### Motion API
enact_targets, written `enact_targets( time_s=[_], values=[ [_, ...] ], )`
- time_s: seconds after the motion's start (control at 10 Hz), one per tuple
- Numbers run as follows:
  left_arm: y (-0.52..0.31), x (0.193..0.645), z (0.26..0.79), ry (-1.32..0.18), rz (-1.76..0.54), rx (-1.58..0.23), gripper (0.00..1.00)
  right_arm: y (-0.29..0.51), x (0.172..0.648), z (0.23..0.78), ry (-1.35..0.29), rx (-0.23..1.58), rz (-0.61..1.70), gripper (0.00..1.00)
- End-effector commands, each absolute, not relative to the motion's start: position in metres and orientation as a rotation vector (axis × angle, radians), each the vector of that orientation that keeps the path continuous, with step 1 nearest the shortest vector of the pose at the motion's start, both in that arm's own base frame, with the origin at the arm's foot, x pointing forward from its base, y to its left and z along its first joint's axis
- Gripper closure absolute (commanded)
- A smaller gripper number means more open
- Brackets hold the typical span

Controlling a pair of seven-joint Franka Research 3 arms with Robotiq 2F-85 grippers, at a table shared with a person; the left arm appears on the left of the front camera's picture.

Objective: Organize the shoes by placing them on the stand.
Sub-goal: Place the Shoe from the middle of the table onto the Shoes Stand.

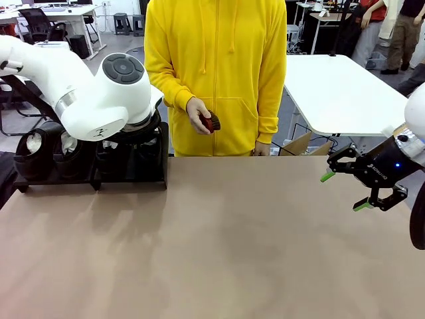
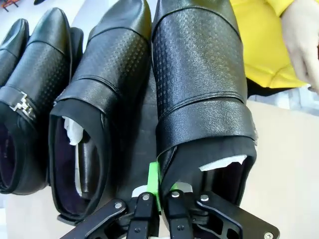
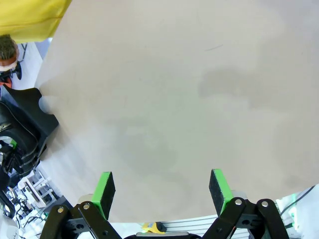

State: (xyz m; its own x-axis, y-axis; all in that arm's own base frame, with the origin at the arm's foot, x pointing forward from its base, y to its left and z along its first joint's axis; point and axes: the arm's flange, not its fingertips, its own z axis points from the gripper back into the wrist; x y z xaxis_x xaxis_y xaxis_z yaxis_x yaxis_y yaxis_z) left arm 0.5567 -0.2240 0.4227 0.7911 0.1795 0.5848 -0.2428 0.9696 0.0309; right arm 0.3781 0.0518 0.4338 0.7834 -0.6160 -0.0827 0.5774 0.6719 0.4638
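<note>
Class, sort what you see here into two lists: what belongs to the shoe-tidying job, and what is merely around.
Job:
shoes in a row
stand
left gripper, jaws shut on the end shoe's rim
right gripper, open above the table

Merely around:
brown table
small dark red object in the person's hand
white table behind

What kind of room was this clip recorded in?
Probably a robotics lab or open workshop. Behind the tan table stand white work tables and an office chair, other people stand farther back, and a person in a yellow hoodie shares the table.
</note>
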Motion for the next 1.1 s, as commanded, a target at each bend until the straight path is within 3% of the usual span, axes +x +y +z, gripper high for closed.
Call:
enact_targets(
  time_s=[0.0,0.3,0.4,1.0],
  values=[
    [-0.225,0.559,0.428,-0.651,0.255,0.130,0.72,0.051,0.379,0.434,-0.093,0.495,-0.656,0.00],
    [-0.223,0.563,0.428,-0.663,0.268,0.156,0.15,0.051,0.379,0.434,-0.093,0.495,-0.656,0.00],
    [-0.223,0.562,0.432,-0.686,0.280,0.168,0.00,0.051,0.379,0.434,-0.093,0.495,-0.656,0.00],
    [-0.202,0.503,0.494,-0.701,0.369,0.075,0.00,0.051,0.379,0.434,-0.093,0.495,-0.656,0.00]
  ],
)
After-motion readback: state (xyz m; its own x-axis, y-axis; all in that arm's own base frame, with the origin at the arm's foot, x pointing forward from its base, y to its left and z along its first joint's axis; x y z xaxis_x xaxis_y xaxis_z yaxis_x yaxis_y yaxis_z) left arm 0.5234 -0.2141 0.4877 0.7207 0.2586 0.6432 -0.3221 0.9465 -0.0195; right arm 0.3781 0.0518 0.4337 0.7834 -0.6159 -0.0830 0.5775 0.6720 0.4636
